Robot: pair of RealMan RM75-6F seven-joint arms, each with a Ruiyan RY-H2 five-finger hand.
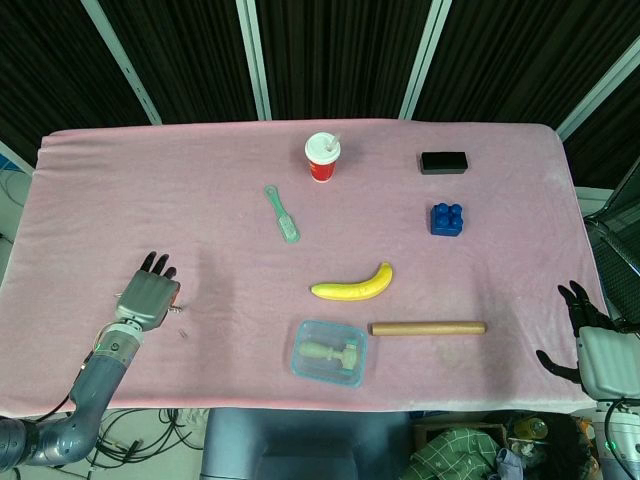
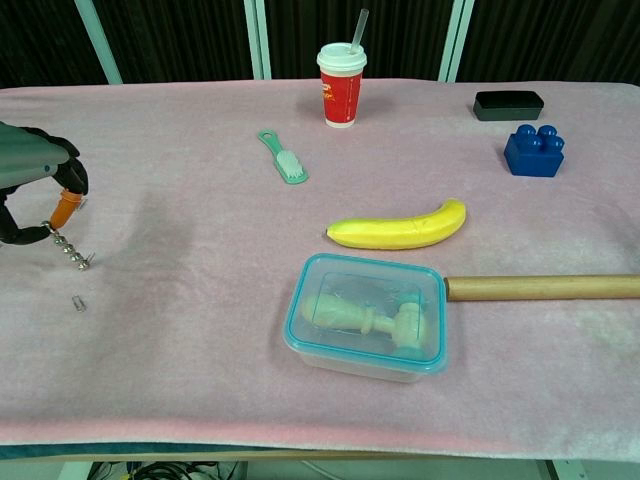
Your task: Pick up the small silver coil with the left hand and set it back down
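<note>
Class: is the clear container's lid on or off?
On: the teal-rimmed lid sits flush atop the clear container, covering its pale contents.

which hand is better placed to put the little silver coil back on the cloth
Left. The left hand already pinches the silver coil, which hangs just above the pink cloth. The right hand sits off the table's far edge, holding nothing.

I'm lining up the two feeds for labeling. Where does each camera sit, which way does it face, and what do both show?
Head view: high above the near edge, looking steeply down on the whole pink table; shows the left hand with its forearm and the right hand.
Chest view: low at the near edge, looking across the table; only the left hand shows, pinching the silver coil.
Shared: left hand, banana, clear container.
</note>
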